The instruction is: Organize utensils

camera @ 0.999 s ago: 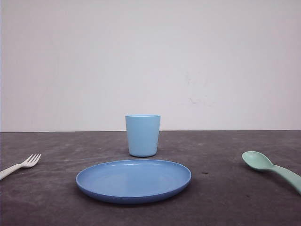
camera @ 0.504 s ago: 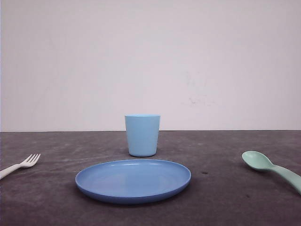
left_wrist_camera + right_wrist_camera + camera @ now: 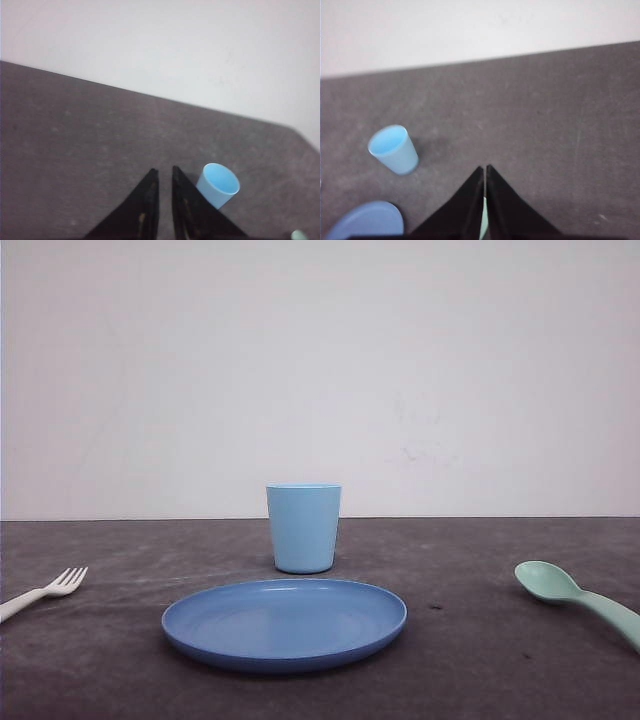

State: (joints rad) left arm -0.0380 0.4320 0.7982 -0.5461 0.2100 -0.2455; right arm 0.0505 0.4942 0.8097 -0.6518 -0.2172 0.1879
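Note:
The white fork (image 3: 45,592) lies on the dark table at the far left, tines pointing inward. On the far right lies the mint-green spoon (image 3: 575,595), its bowl toward the middle. My left gripper (image 3: 164,170) hangs high over the table, shut to a narrow slit with nothing in it. A mint bit of the spoon (image 3: 299,235) shows at that view's corner. My right gripper (image 3: 484,168) is shut and also high up. A sliver of the spoon (image 3: 483,220) shows through the slit between its fingers, lying below them.
A round blue plate (image 3: 285,623) sits at the table's middle front, and its edge (image 3: 365,220) shows in the right wrist view. A light blue cup (image 3: 303,527) stands upright just behind it, also seen as the cup (image 3: 218,184) and the cup (image 3: 394,149). A pale wall closes the far side.

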